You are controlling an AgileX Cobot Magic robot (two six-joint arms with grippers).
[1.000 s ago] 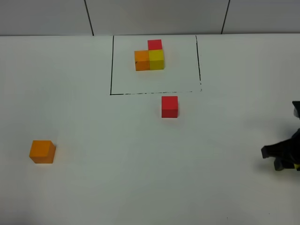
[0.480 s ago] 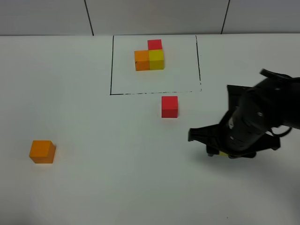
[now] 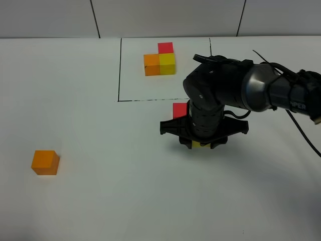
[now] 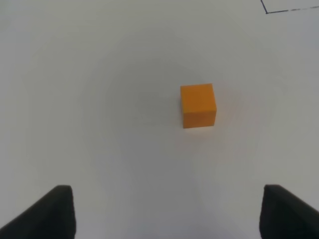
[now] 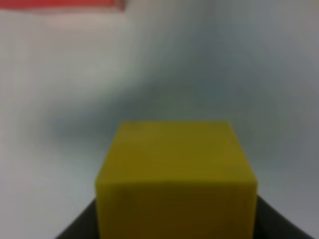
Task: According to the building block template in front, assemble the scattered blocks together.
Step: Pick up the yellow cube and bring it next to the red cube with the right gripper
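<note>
Grip across opposite faces is judged right for the yellow cube point(image 5: 175, 164), light, rigid, matte; it is clamped in the right end effector point(image 3: 202, 143) near the red cube point(image 3: 179, 109). The left end effector point(image 4: 167, 211) is spread open.

**Exterior high:** fixed high above the near side of the table point(image 3: 100, 201), looking down and toward the far wall point(image 3: 165, 17). Wide and distant, it takes in the whole worktop.

**Left wrist:** over the near left area, facing down from a moderate distance. The orange block point(image 4: 198, 105) sits mid-frame, with a corner of the template outline point(image 4: 289, 10) at the edge. Both also appear in the exterior view.

**Right wrist:** low at mid-table, facing far, very close and blurred. The yellow block point(image 5: 177, 174) fills the lower middle of the frame and the red block point(image 5: 60, 4) lies just beyond. Both also appear in the exterior view.
</note>
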